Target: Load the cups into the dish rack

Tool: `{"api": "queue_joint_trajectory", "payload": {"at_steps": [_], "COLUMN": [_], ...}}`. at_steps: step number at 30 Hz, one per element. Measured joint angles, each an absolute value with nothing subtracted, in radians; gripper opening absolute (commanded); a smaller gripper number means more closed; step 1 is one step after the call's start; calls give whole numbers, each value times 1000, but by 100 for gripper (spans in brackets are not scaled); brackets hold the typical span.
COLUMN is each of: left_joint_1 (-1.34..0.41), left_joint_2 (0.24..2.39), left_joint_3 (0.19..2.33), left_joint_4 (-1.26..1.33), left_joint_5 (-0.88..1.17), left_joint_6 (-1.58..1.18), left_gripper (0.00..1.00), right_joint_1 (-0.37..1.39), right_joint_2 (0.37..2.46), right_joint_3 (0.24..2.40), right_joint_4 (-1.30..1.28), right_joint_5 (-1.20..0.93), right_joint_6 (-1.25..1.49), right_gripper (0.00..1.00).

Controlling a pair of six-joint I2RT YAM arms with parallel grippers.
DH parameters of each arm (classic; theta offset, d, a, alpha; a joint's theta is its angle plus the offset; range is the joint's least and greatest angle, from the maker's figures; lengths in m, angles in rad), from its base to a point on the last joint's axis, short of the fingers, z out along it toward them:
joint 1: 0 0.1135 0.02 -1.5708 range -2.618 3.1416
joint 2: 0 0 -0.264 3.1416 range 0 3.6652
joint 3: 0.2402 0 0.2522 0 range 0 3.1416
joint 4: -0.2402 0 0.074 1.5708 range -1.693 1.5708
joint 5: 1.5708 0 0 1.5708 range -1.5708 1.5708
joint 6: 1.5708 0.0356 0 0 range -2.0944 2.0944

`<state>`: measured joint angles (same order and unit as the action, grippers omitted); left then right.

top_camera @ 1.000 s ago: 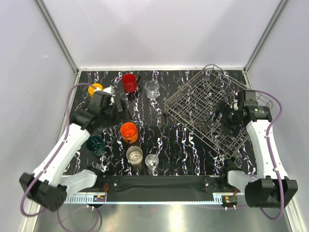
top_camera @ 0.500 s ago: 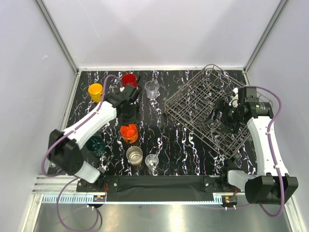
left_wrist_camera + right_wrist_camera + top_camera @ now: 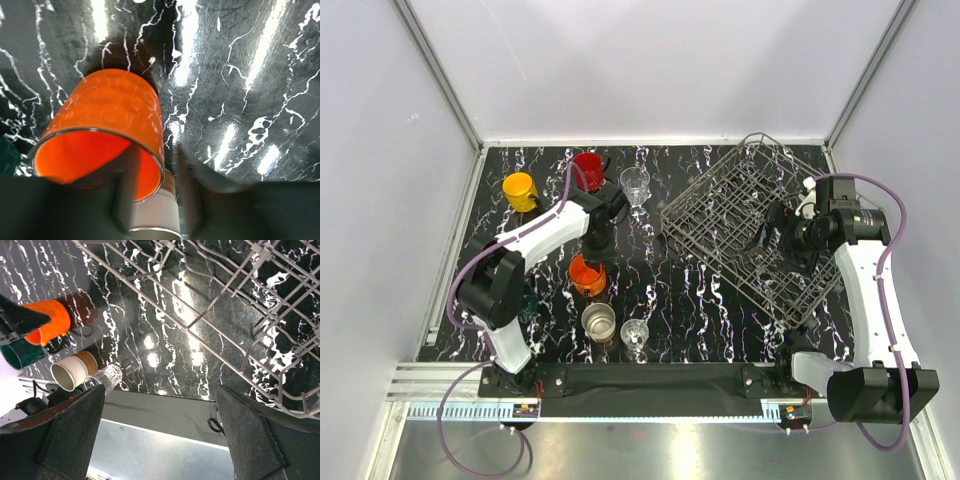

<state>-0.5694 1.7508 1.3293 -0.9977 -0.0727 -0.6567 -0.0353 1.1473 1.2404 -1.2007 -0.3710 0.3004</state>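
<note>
The orange mug (image 3: pixel 587 273) stands upright on the black marbled table (image 3: pixel 700 300). My left gripper (image 3: pixel 595 238) hangs over its far rim. In the left wrist view the orange mug (image 3: pixel 107 122) fills the left side, and my left gripper (image 3: pixel 155 150) straddles its wall with one finger inside and one outside. A thin gap still shows at the outer finger. My right gripper (image 3: pixel 775 240) is wide open and empty above the grey wire dish rack (image 3: pixel 720 215). The rack's wires (image 3: pixel 225 305) cross the right wrist view above my right gripper (image 3: pixel 157 430).
A yellow mug (image 3: pixel 520 188), a red mug (image 3: pixel 587 168) and a clear glass (image 3: pixel 635 184) stand at the back. A teal cup (image 3: pixel 525 300), a brown-and-cream cup (image 3: pixel 598 322) and a second glass (image 3: pixel 634 335) stand near the front edge, close to the orange mug.
My left arm came down over the orange mug, and its jaws narrowed round the wall. The right gripper shifted slightly above the rack.
</note>
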Motion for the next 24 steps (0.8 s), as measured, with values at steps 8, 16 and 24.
{"api": "queue_joint_trajectory", "payload": {"at_steps": [8, 16, 24], "left_joint_1": [-563, -493, -422], "left_joint_2": [1773, 1774, 1689], "left_joint_3": [1330, 1480, 1750], "left_joint_4": [-993, -1060, -976], "left_joint_5": [-47, -15, 235], "left_joint_6": [-646, -622, -665], "left_gripper": [0, 0, 0], "right_joint_1": [-29, -11, 57], "right_joint_2": [1149, 1188, 1271], "right_joint_3": [1280, 1319, 1368], "right_joint_4": [-1201, -1196, -1143], "right_joint_5": [-398, -437, -555], "right_joint_6": [298, 299, 316], "right_gripper": [100, 100, 100]}}
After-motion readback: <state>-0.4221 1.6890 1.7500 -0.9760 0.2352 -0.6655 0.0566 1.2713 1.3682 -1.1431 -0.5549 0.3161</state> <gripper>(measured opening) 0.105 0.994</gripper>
